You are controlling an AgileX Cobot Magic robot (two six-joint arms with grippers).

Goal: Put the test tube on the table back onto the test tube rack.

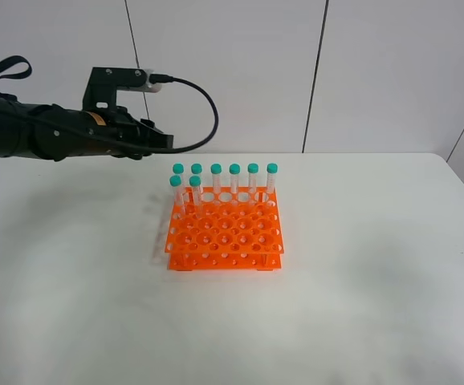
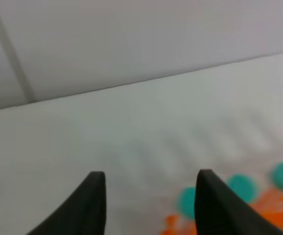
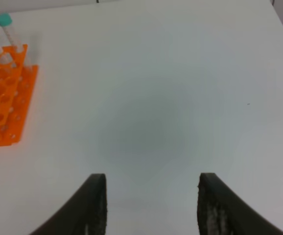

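**Seemingly all eight tubes stand in the rack; none lies on the counter**

Apparently the test tube (image 1: 194,192) meant for the task is already upright in the test tube rack (image 1: 224,234): eight teal-capped tubes stand there, six along the rack's far edge and two just in front of them at its left end, and no tube shows loose on the counter (image 1: 360,281) (which of the eight is the one in question I cannot tell, since they look alike). The point marks the front-row tube nearest the left claw, only a guess.

Such a tube should be light, stiff and smooth-walled, so likely slippery; the clear plastic could crack under a hard squeeze. Taking hold just below the screw cap, across the barrel, looks safest, keeping it vertical over a hole.

Left claw (image 1: 156,142) hangs above the counter behind and left of the rack, jaws parted with nothing between them; its wrist view shows blurred teal caps and orange beside one finger. Right claw (image 3: 151,205) is out of the high view; its own camera shows wide, empty jaws over bare counter well to the right of the rack.

Hidden: the tubes' lower ends inside the rack's tiers, and the right arm itself.
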